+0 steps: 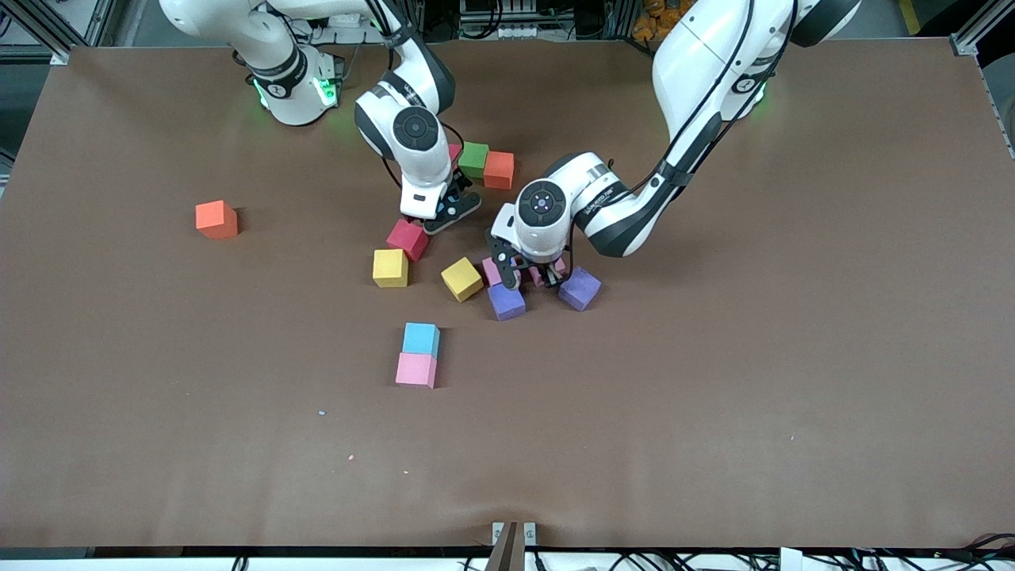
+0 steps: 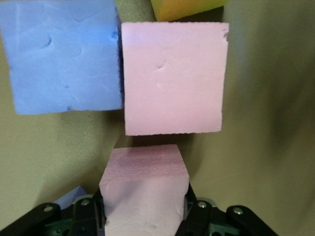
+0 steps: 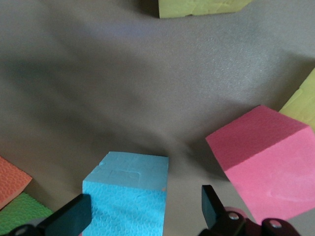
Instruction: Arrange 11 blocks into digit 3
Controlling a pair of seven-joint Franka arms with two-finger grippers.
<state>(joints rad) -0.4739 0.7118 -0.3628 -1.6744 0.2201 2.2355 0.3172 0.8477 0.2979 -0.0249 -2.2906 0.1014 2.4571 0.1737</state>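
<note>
My left gripper [image 1: 535, 276] is shut on a pink block [image 2: 145, 191], low between two purple blocks [image 1: 506, 301] [image 1: 580, 287]. Another pink block [image 2: 172, 78] and a purple block [image 2: 61, 54] lie just ahead of it. My right gripper [image 1: 444, 208] is open around a light blue block [image 3: 128, 196], which the hand hides in the front view. A crimson block [image 1: 407, 238] lies beside it. Two yellow blocks [image 1: 390, 267] [image 1: 461, 278] lie nearer the camera. A green block [image 1: 474, 159] and an orange one [image 1: 499, 170] touch each other.
A blue block [image 1: 420, 339] touches a pink block [image 1: 416, 369] nearer the front camera. A lone orange block [image 1: 216, 219] lies toward the right arm's end. The two arms work close together at mid-table.
</note>
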